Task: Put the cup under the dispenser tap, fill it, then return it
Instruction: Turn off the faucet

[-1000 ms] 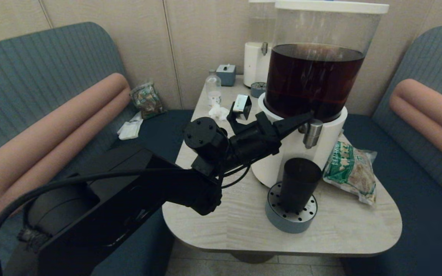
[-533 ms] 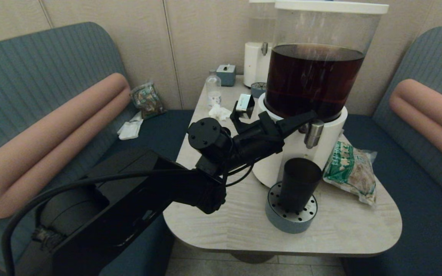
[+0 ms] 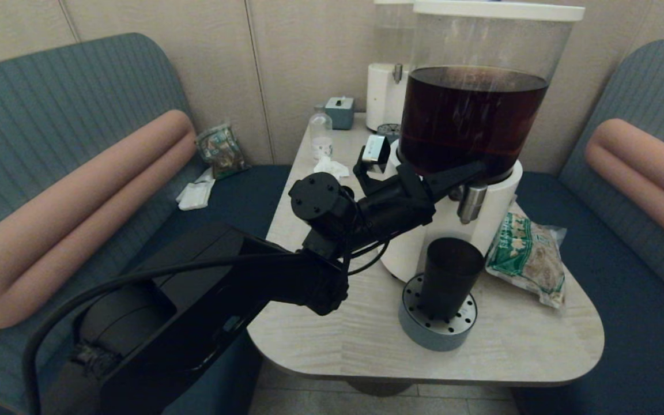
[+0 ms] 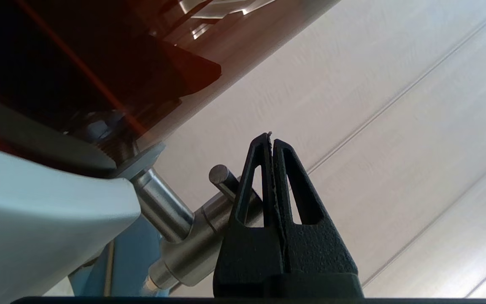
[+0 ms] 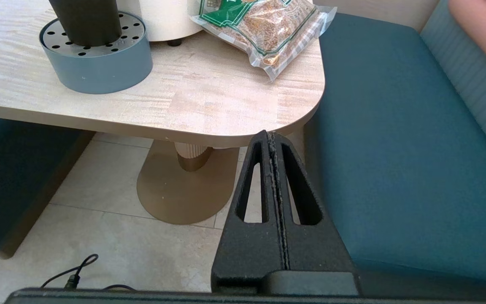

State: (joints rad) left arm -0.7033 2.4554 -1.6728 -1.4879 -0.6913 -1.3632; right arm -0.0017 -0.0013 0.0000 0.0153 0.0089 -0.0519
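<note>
- Head view: the left gripper [image 3: 478,168] is raised at the front of the dispenser base [image 3: 444,230], its fingers clenched together on nothing, the tip lying just above the dispenser tap [image 3: 470,203]
- Head view: whether the tip touches the tap assembly cannot be told from this angle
- Head view: the cup [image 3: 449,278] stands upright on the round perforated grey drip tray [image 3: 436,325], directly below the tap and apart from the gripper
- Head view: the clear tank [image 3: 476,98] holds dark brown liquid; a sealed snack bag [image 3: 525,256] lies on the table [image 3: 338,334] just to the right of the base
- Head view: a smaller pale dispenser [image 3: 384,86], a small clear bottle [image 3: 320,135] and a grey box [image 3: 340,110] stand at the far end of the table
- Left wrist view: the left gripper [image 4: 271,139] has both black fingers pressed flat against each other, grasping nothing
- Left wrist view: the brushed-metal tap [image 4: 184,249] with its short round lever pin [image 4: 220,175] sits just beside the fingers, partly behind them; contact cannot be confirmed
- Right wrist view: the right gripper [image 5: 270,137] is parked low beside the table's near corner, over the floor, fingers clenched on nothing
- Right wrist view: the cup [image 5: 85,19] stands on the drip tray [image 5: 99,63], with the snack bag [image 5: 264,29] near the table edge
</note>
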